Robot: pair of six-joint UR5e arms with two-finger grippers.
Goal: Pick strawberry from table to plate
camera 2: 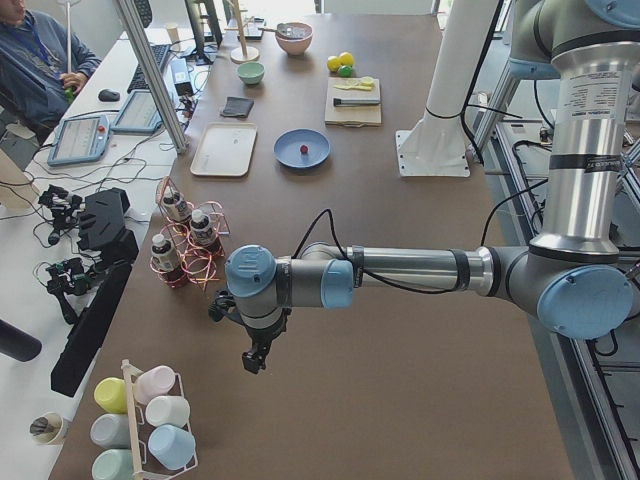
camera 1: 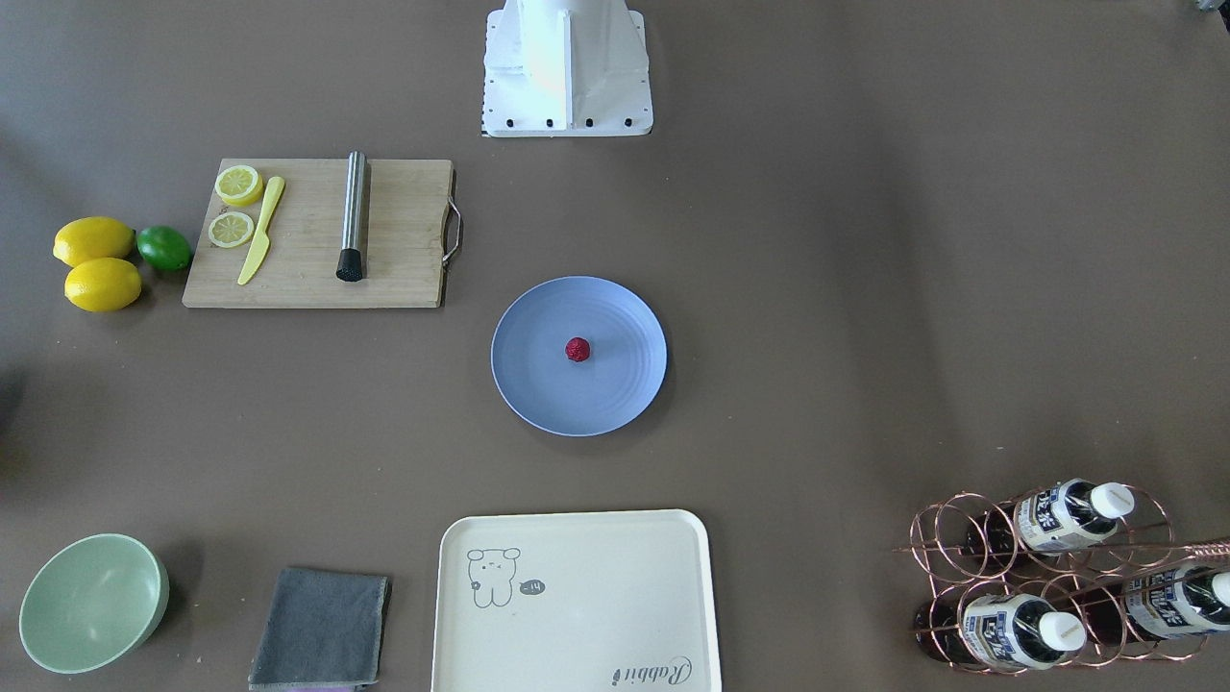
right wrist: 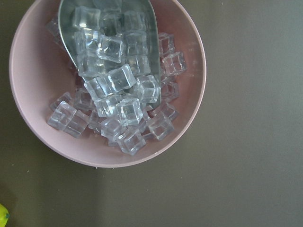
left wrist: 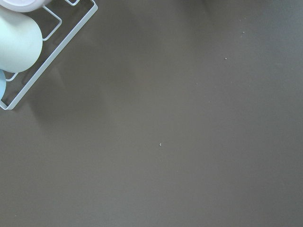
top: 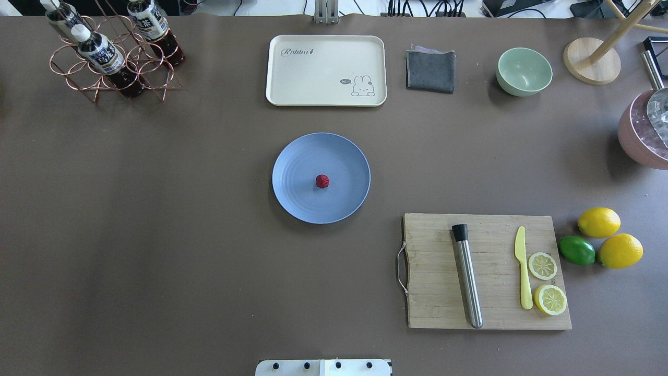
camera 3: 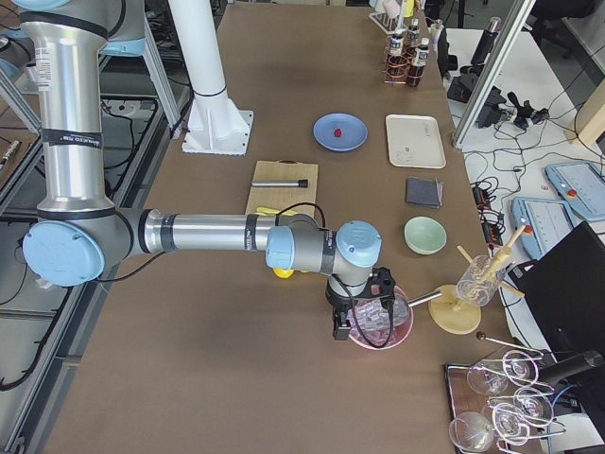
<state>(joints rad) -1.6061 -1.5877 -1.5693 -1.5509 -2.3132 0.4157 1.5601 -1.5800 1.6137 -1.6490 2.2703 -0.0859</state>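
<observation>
**Strawberry on plate; both claws at opposite ends of the counter**

The strawberry (top: 322, 181), small, dark red and bumpy, rests at about the centre of the periwinkle-blue plate (top: 302, 156). The plate lies in the middle of the counter (camera 1: 817, 288). A cream tray (top: 313, 78) is near its far side. A wooden cutting board (top: 438, 292) lies toward the near edge on the robot's right.

Neither claw is close to the fruit, and neither appears in the overhead or front-facing view.

The left claw (camera 2: 255, 362) points downward above the counter's end on the robot's left, past the copper bottle rack (camera 2: 185, 240). It is well apart from the plate. Its wrist camera shows bare counter, with a corner of a white wire rack (left wrist: 57, 47) and a pale cup (left wrist: 16, 45) at the upper left.

The right claw (camera 3: 340, 331) hangs at the opposite end of the counter, just over a pink bowl (right wrist: 33, 71). It too is well apart from the plate. Its wrist camera looks straight down on the bowl, which holds clear ice cubes (right wrist: 118, 94) and a metal scoop (right wrist: 66, 19).

Each claw is seen only from a side camera. Both are open. Nothing can be made out between the fingers of either.
</observation>
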